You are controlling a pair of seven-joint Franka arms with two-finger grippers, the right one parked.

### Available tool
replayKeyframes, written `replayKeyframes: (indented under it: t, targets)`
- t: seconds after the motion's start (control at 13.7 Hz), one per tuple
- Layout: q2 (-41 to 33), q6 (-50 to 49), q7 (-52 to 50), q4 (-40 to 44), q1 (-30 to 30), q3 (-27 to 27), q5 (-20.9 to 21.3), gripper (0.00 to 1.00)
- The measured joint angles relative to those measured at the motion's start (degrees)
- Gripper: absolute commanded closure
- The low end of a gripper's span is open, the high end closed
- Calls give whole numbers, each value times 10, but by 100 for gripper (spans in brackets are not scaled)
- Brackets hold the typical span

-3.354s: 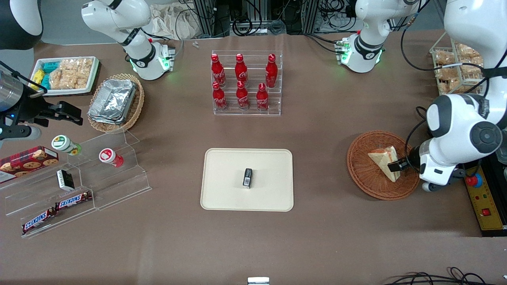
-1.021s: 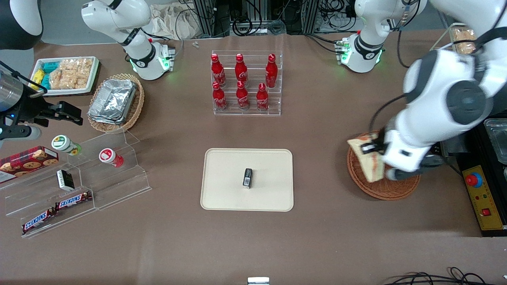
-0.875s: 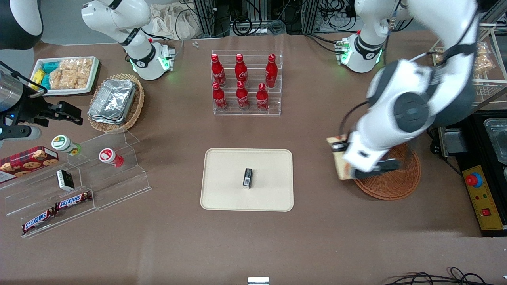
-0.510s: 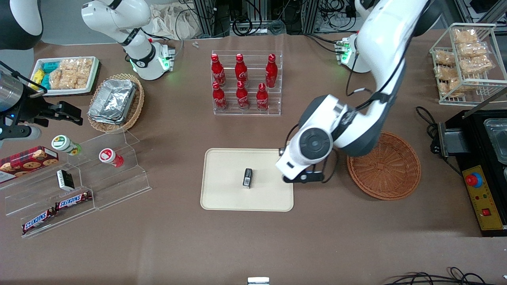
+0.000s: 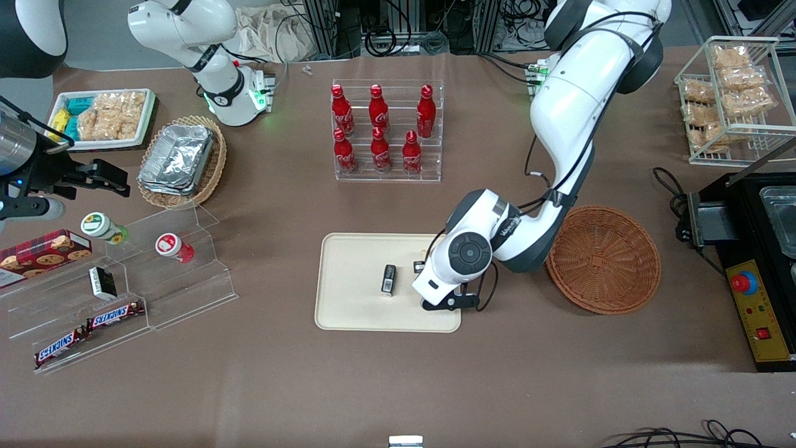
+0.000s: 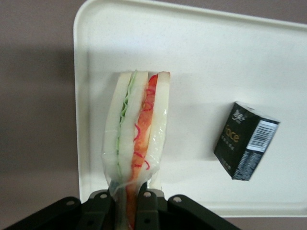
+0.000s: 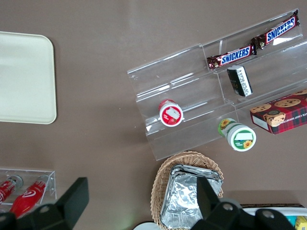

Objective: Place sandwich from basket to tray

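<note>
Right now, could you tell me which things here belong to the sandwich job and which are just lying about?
Job: sandwich held in the gripper above the tray; basket.
Lying about: black box on the tray, cola bottles, foil containers, chocolate bars.

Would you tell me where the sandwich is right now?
The sandwich is held in the gripper above the tray, beside the small black box.

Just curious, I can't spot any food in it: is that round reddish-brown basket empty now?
Empty. The basket shows only bare weave; the sandwich is clamped in the claw over the tray, beside a small black box.
</note>
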Motion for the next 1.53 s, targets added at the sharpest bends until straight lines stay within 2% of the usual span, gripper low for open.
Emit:
replayKeyframes:
  t: [0.29, 0.51, 0.73, 1.02, 1.53]
  targets:
    - [13, 2, 1, 4, 0, 0, 26, 0]
    - [9, -6, 1, 17, 1, 1, 29, 0]
    - [-24, -86, 0, 34, 6, 3, 30, 0]
    - [-122, -155, 19, 10, 59, 5, 30, 1]
    - [-359, -159, 138, -205, 153, 6, 27, 1]
